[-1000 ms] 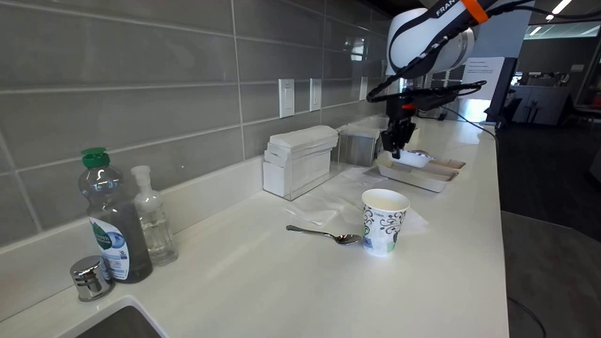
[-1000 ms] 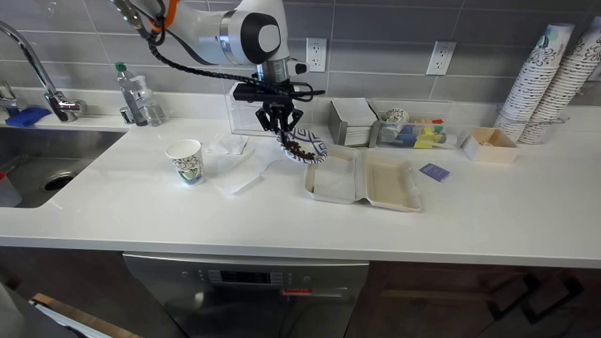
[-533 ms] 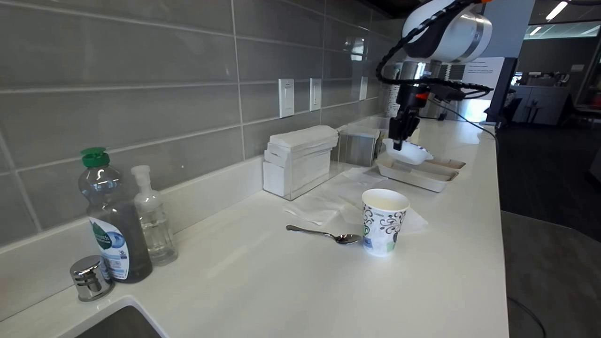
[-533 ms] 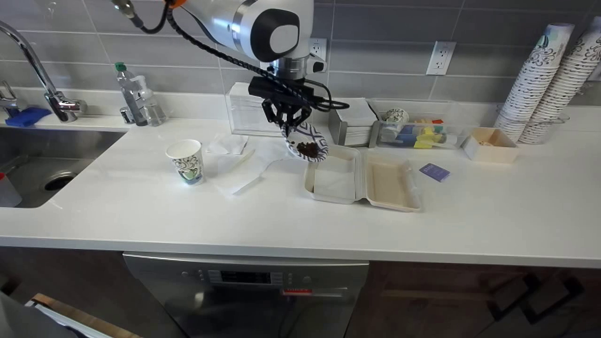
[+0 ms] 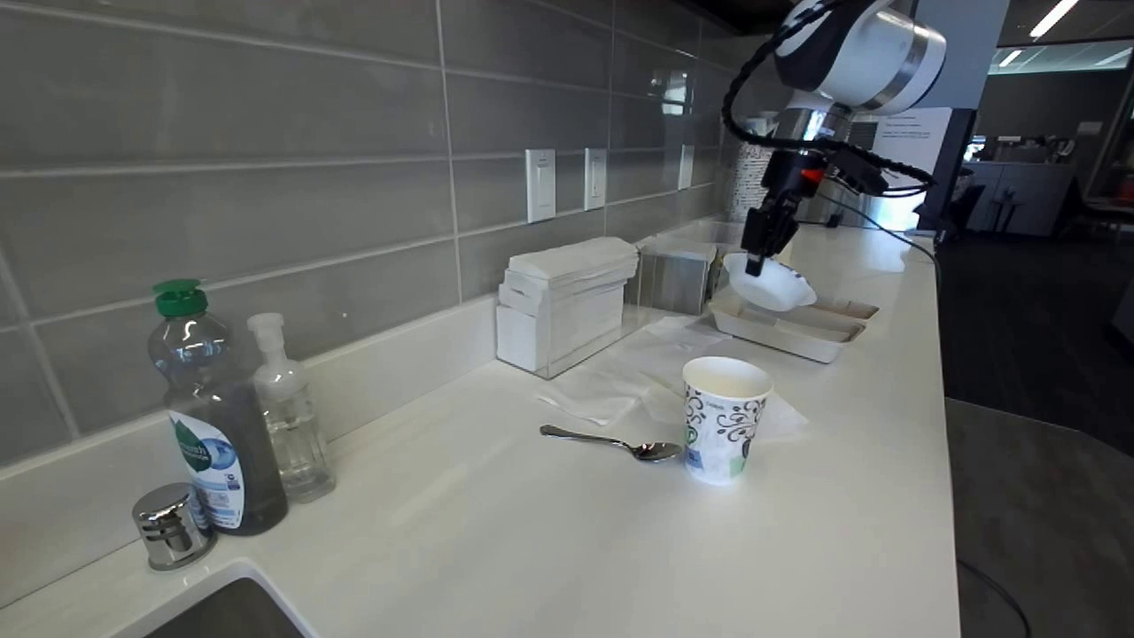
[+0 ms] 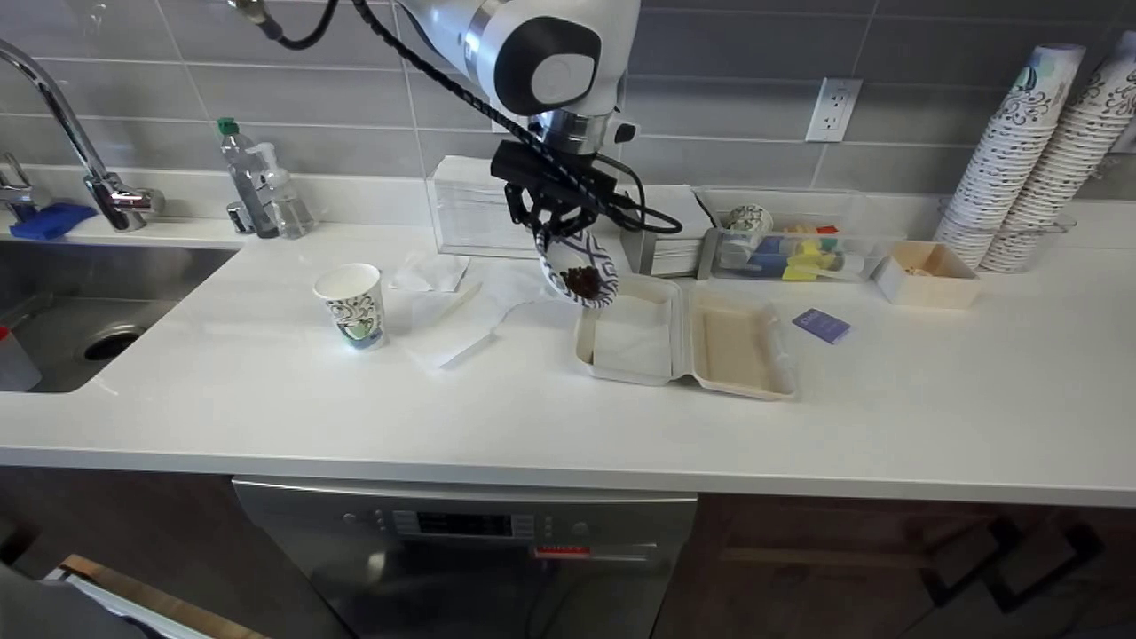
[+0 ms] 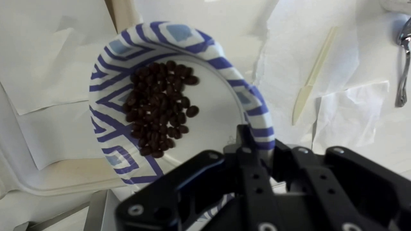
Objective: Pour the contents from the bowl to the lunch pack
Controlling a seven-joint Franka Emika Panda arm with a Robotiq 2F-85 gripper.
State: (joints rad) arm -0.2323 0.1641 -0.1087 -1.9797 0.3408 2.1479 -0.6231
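Observation:
My gripper is shut on the rim of the bowl, with one finger inside and one outside. The bowl has a blue and white patterned inside and holds dark brown beans piled at the side away from my fingers. In both exterior views the bowl hangs tilted from my gripper, low side toward the lunch pack. The open lunch pack lies on the counter. The bowl hangs above the edge of its paper-lined half, which also shows in the wrist view.
A paper cup, a spoon, napkins and a pale knife lie on the sink side. Napkin holders and a clear bin stand along the wall. A purple card lies beyond the lunch pack.
The wrist has tilted and the bowl leans more steeply toward the lunch pack. The beans have slid together at its low side. The upper arm has swung toward the lunch pack's side.

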